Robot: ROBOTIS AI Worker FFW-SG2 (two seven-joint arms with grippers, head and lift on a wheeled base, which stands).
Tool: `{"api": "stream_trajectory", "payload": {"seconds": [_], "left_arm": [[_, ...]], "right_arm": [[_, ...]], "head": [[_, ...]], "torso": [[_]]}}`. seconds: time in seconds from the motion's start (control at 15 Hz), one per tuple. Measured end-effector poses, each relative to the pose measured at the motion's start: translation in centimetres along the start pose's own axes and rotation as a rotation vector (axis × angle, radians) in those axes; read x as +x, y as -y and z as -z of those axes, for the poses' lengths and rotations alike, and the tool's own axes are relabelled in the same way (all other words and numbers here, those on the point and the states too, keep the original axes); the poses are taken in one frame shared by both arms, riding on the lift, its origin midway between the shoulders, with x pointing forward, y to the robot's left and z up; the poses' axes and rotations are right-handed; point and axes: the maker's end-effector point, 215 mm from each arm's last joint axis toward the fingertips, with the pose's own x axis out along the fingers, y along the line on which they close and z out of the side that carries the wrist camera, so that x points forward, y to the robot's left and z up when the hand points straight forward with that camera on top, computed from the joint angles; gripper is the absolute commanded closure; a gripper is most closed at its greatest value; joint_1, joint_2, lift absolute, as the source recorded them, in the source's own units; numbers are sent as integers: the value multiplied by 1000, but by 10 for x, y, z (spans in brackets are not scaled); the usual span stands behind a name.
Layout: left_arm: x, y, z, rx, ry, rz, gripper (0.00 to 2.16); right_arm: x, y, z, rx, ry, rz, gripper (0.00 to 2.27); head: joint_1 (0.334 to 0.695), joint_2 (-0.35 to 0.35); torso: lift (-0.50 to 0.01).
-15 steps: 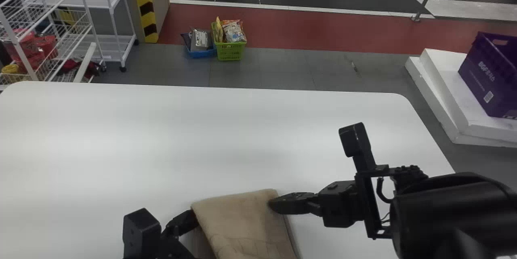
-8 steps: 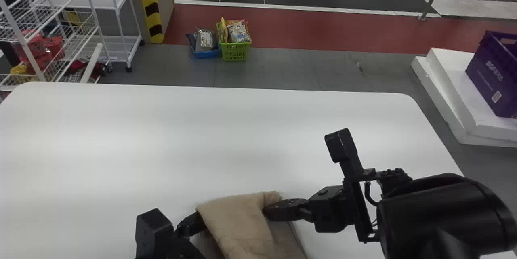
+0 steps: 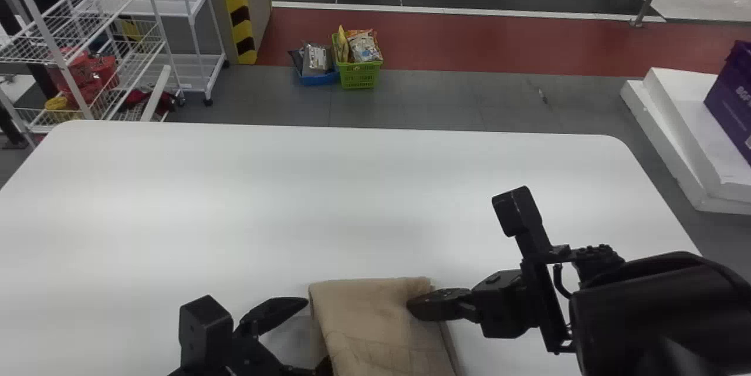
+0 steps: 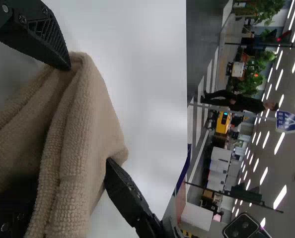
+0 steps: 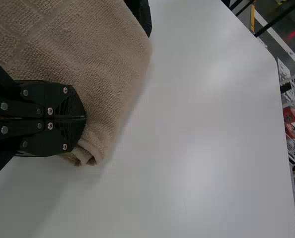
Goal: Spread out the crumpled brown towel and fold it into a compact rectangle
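Observation:
My left gripper [image 3: 315, 334] is open beside the left edge of the brown towel [image 3: 375, 323], which is folded into a layered block at the table's near edge. From the right, my right gripper [image 3: 412, 308] is shut on the towel close to its far right corner. In the left wrist view, the open left gripper [image 4: 50, 134] has loose folds of the towel [image 4: 73, 148] between its fingers, while the right gripper pinches the far side. The right wrist view has the right gripper [image 5: 85, 119] with fingers together on the towel [image 5: 98, 59], beside rolled edge layers.
The white table [image 3: 264, 200] extends beyond and to both sides of the towel. Past its far edge stand a wire rack [image 3: 88, 41] at left, a green basket [image 3: 358, 74] on the floor, and a purple crate [image 3: 733, 100] on white blocks at right.
My left gripper has opened and released the towel's far left corner. The right gripper has stayed closed at the right corner, where the cloth bunched and now lies flatter. The head view has shifted slightly left.

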Motion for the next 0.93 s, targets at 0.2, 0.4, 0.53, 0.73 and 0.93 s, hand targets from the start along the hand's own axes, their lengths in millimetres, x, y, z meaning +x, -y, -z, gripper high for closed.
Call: {"api": "stream_trajectory", "payload": {"seconds": [0.2, 0.4, 0.53, 0.73, 0.93], "left_arm": [[-11, -15, 2, -2, -2, -30, 117], [-24, -37, 1, -14, 7, -67, 117], [-40, -60, -3, -27, 26, -105, 117], [-71, -92, -20, -67, 81, -154, 113], [-88, -85, -41, -75, 128, -150, 113]], "right_arm": [[-1, 4, 0, 3, 1, 7, 1538], [-2, 6, 0, 3, 1, 11, 1538], [-3, 7, 0, 4, 3, 15, 1538], [-4, 8, 0, 7, 7, 15, 1538], [-10, 8, -4, 17, 34, 5, 1528]], "head": [[695, -19], [695, 17], [695, 48], [695, 108], [695, 115]], "torso": [[-127], [-127], [-127], [-127], [-127]]}}
